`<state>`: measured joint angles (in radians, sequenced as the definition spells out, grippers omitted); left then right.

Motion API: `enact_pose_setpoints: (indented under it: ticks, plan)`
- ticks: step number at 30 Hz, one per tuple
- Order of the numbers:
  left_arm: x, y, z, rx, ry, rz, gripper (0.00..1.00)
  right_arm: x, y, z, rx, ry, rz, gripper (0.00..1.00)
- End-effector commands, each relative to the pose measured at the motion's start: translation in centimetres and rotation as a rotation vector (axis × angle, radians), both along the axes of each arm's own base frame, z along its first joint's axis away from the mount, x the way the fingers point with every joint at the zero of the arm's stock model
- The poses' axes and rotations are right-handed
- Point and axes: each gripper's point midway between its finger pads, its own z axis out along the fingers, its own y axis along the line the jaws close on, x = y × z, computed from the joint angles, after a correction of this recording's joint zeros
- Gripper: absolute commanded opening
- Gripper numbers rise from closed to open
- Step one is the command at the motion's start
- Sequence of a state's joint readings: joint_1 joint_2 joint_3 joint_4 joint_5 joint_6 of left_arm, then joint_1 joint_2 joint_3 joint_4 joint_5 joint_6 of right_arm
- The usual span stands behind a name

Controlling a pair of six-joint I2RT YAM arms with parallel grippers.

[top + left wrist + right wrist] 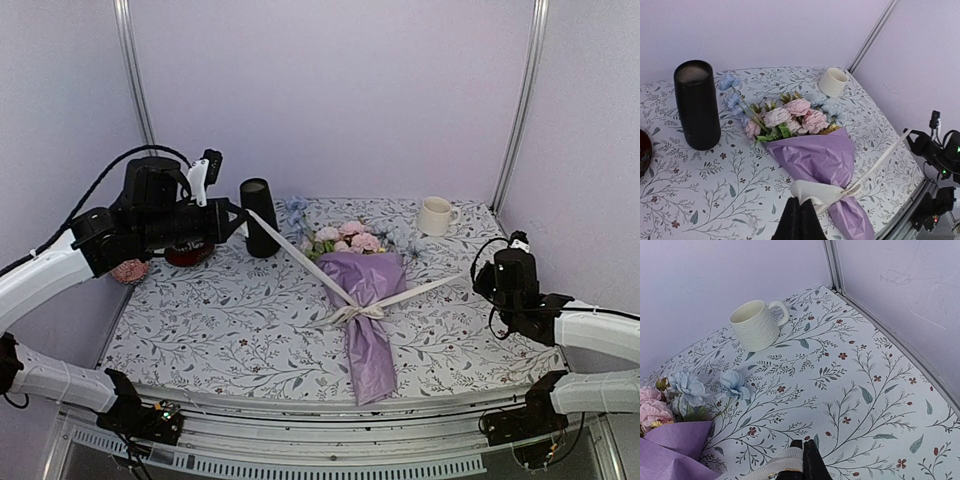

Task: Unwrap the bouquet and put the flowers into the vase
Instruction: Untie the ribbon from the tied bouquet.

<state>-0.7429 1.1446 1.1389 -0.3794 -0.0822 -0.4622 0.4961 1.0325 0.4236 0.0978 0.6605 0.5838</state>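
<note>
- The bouquet [368,310] lies flat in the middle of the table [200,320], between the two arms.
- The left gripper [238,216] is pinched tight on one end of the cream ribbon [300,257].
- The right gripper [477,277] pinches the other end, and the ribbon is pulled straight.
- The black vase [259,217] stands farther back, just beside the left gripper.

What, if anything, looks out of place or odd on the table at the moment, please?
Only the ribbon: its two ends are stretched taut in the air, one to the left claw beside the vase, one to the right claw, while its knot cinches the bouquet. Nothing looks spilled or damaged.
</note>
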Motion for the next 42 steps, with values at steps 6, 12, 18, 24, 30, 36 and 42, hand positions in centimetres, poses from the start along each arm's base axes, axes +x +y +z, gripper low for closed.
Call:
enact_pose_setpoints:
  ticks: [6,12,18,24,30,36,42]
  plan:
    - [0.6,5.1,-3.4,-0.002,0.067,0.154,0.00,-1.4,-1.4,3.3,0.034,-0.150,-0.020,0.02]
    - [0.6,5.6,-5.5,0.008,0.105,0.151,0.00,-1.3,1.7,7.9,0.078,-0.271,0.186,0.02]
    - [0.3,5.8,-6.9,0.010,0.121,0.147,0.00,-2.3,7.0,16.5,0.092,-0.410,0.520,0.03]
    - [0.2,6.3,-7.8,0.011,0.131,0.159,0.00,-2.3,9.5,22.4,0.072,-0.414,0.658,0.03]
    - [0.3,6.6,-7.9,0.015,0.131,0.165,0.00,-2.5,10.5,25.1,0.091,-0.444,0.708,0.02]
    - [0.4,6.7,-8.1,0.016,0.135,0.162,0.00,-2.7,9.7,27.5,0.084,-0.483,0.671,0.02]
    - [0.8,7.0,-6.7,0.009,0.108,0.166,0.00,-1.1,8.4,25.2,0.041,-0.411,0.573,0.02]
